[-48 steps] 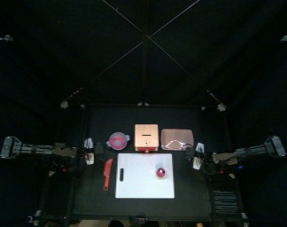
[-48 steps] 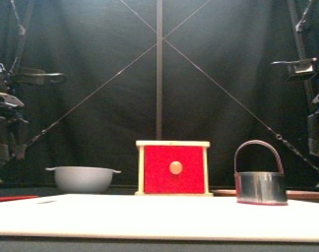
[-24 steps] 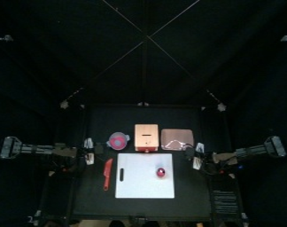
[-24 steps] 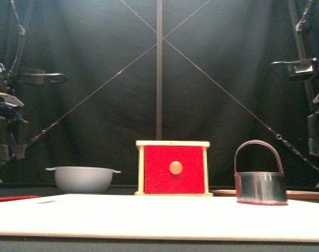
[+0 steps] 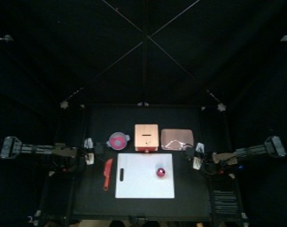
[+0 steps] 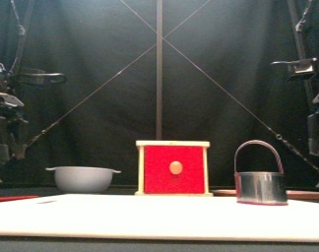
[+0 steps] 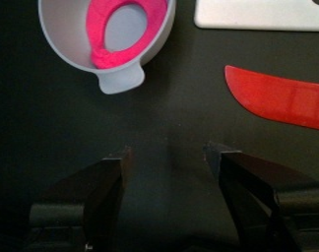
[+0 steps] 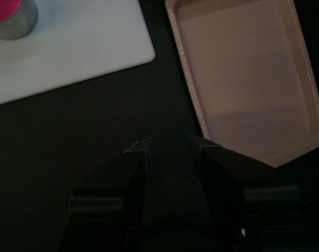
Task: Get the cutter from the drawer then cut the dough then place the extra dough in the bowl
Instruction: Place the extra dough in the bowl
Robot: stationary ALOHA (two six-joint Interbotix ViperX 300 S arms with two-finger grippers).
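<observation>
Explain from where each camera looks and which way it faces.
Top: high above, facing down on white board; left arm, right arm.
Front: table's front edge, level toward wooden box; both arms.
Left wrist: left arm, facing bowl; left gripper, open.
Right wrist: right arm, facing pink tray; right gripper.
Both wrist views share the white board.

A white cutting board (image 5: 140, 182) lies flat at the front middle of the black table (image 5: 191, 193), with its long sides running left to right. A red toy knife (image 5: 108, 173) lies on the table just beside the board's left edge, lengthwise along it, with a thin strip of table between them. A flat pink tray (image 5: 175, 138) lies behind the board's right back corner, near it but apart, as the right wrist view shows
</observation>
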